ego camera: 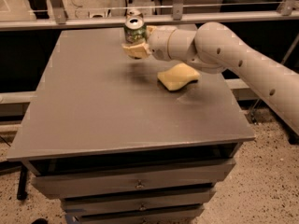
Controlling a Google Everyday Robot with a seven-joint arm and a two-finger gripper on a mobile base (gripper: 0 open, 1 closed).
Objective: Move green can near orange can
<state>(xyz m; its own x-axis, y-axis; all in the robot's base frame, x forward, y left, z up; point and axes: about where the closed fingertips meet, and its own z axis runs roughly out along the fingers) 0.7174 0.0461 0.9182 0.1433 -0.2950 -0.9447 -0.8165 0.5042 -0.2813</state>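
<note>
While the gripper (138, 42) is clasping the green can (135, 29) upright over the table's (93, 106) far edge, w/ the orange can (134, 13) peeking just behind, it's needing a slow, level set-down beside it, w/o bumping it.

Lab, drawered workbench (112, 111), railing (219, 17), gripper (135, 45) over workbench
</note>
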